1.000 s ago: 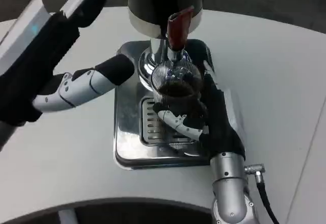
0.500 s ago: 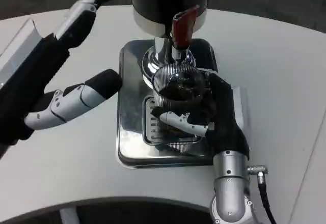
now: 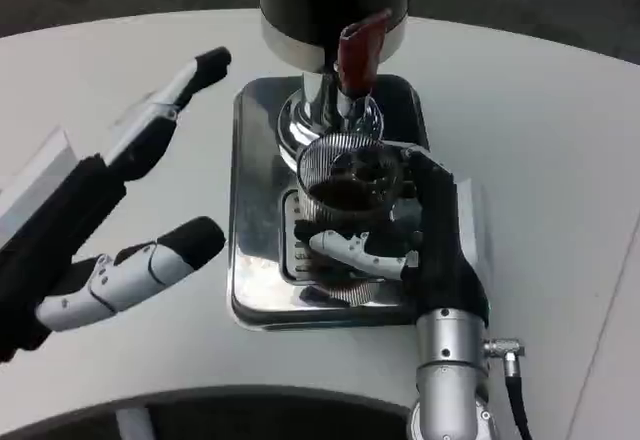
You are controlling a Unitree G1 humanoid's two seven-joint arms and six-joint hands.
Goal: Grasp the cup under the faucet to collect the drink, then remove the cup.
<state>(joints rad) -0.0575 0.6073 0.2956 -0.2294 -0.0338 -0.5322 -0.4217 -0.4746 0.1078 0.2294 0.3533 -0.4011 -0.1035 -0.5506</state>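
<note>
The cup, a ribbed clear glass with dark drink in it, is held above the metal drip tray directly below the faucet, whose red lever tilts forward above the cup's rim; the right hand grips the cup from the right side, its black palm against the glass and its white-and-black fingers wrapped round the front of the cup low down, above the slotted grate of the tray; the silver right forearm rises from the bottom edge of the picture, with a black cable trailing off beside it; behind the faucet the dark round body of the dispenser sits at the far edge of the tray; the left hand hovers over the white table to the left of the tray, well apart from the cup, holding nothing, its fingers spread wide, one reaching toward the tray's far left corner and another, black-tipped, pointing at the tray's near left side without touching it.
</note>
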